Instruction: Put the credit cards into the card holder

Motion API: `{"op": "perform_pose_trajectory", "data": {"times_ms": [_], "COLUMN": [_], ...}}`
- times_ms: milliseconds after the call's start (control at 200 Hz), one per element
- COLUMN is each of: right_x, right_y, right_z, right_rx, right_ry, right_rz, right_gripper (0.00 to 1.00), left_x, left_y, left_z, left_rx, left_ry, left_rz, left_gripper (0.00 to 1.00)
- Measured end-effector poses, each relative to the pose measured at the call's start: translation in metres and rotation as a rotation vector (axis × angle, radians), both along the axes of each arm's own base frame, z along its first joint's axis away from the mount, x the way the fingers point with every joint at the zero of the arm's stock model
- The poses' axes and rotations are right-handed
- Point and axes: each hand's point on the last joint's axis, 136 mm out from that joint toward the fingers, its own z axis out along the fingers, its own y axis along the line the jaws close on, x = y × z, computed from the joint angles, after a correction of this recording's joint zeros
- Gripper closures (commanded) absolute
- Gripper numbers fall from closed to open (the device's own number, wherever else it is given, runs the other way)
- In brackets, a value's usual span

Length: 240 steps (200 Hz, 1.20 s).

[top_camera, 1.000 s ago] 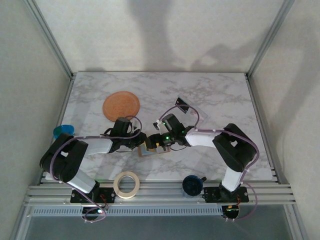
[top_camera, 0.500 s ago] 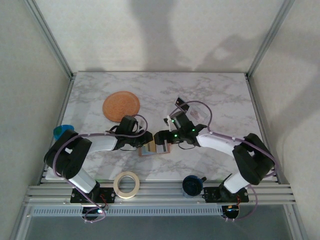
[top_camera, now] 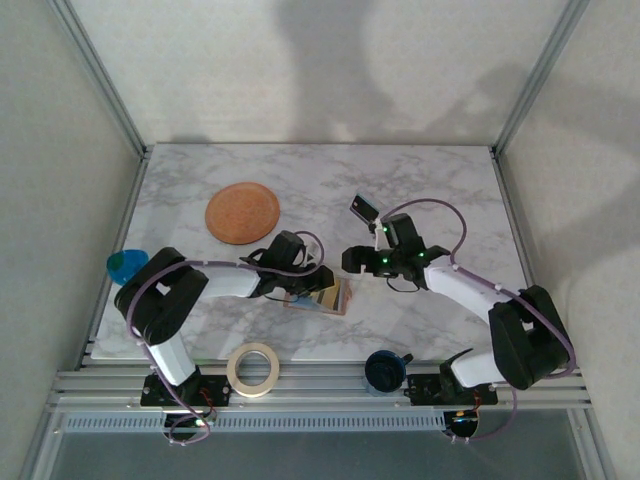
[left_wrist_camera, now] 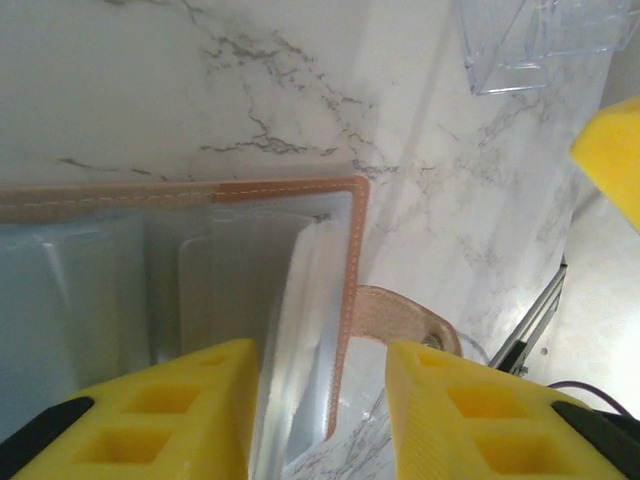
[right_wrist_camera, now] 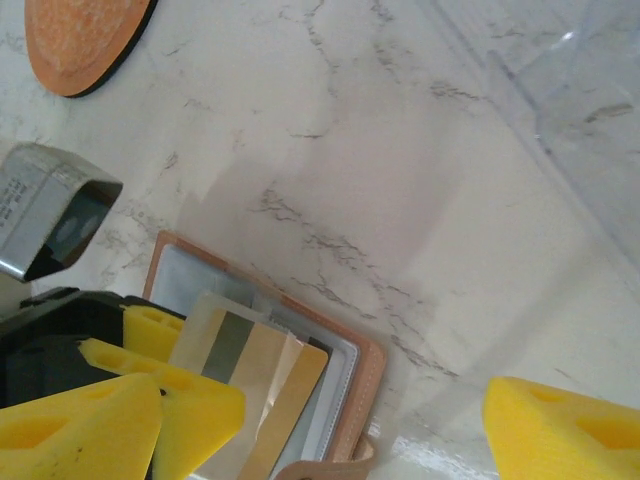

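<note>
The card holder (top_camera: pixel 330 297) lies open on the marble, a tan-pink wallet (left_wrist_camera: pixel 345 260) with clear sleeves and a snap tab (left_wrist_camera: pixel 405 318). A pale credit card with a grey stripe (right_wrist_camera: pixel 232 358) stands partly out of one sleeve. A dark credit card (top_camera: pixel 363 210) rests further back on the table. My left gripper (top_camera: pixel 316 287) hovers low over the wallet's right edge, its jaws (left_wrist_camera: pixel 320 365) apart astride the sleeves and the stitched border. My right gripper (top_camera: pixel 352 262) is just right of the wallet, its jaws (right_wrist_camera: pixel 320 400) wide open and holding nothing.
A round orange-brown disc (top_camera: pixel 242 212) lies at the back left. A clear plastic stand (right_wrist_camera: pixel 560 110) sits beside the dark card. A tape roll (top_camera: pixel 252 368) and a dark blue mug are near the front edge, and a blue object is at the left edge.
My right gripper has pulled back from the wallet toward the right rear. My left gripper has slid right over the wallet and its jaws have parted. The wallet shifted slightly right.
</note>
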Motion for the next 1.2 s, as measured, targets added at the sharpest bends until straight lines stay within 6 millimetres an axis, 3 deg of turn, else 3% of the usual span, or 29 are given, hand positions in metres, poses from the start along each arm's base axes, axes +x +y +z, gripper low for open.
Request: {"op": "perform_pose_trajectory", "data": {"times_ms": [340, 506, 741, 821, 951, 1201], "right_x": [-0.019, -0.043, -0.077, -0.083, -0.084, -0.076], "right_y": [0.006, 0.013, 0.04, 0.049, 0.057, 0.067], "right_z": [0.005, 0.004, 0.004, 0.004, 0.0, -0.027], "right_rx": [0.059, 0.097, 0.127, 0.148, 0.181, 0.188], "right_ry": [0.047, 0.099, 0.149, 0.171, 0.206, 0.286], "right_rz": [0.078, 0.139, 0.235, 0.244, 0.211, 0.155], "right_gripper": [0.2, 0.22, 0.3, 0.36, 0.56, 0.61], "left_x": [0.004, 0.005, 0.006, 0.007, 0.01, 0.009], "left_y": [0.01, 0.015, 0.03, 0.034, 0.039, 0.044], "left_z": [-0.008, -0.001, 0.0, 0.0, 0.001, 0.001], "left_rx": [0.077, 0.101, 0.18, 0.198, 0.225, 0.29], "left_ry": [-0.008, -0.041, -0.076, -0.085, -0.104, -0.149], "left_rz": [0.032, 0.031, 0.047, 0.054, 0.067, 0.072], "left_gripper": [0.93, 0.96, 1.0, 1.0, 0.94, 0.81]}}
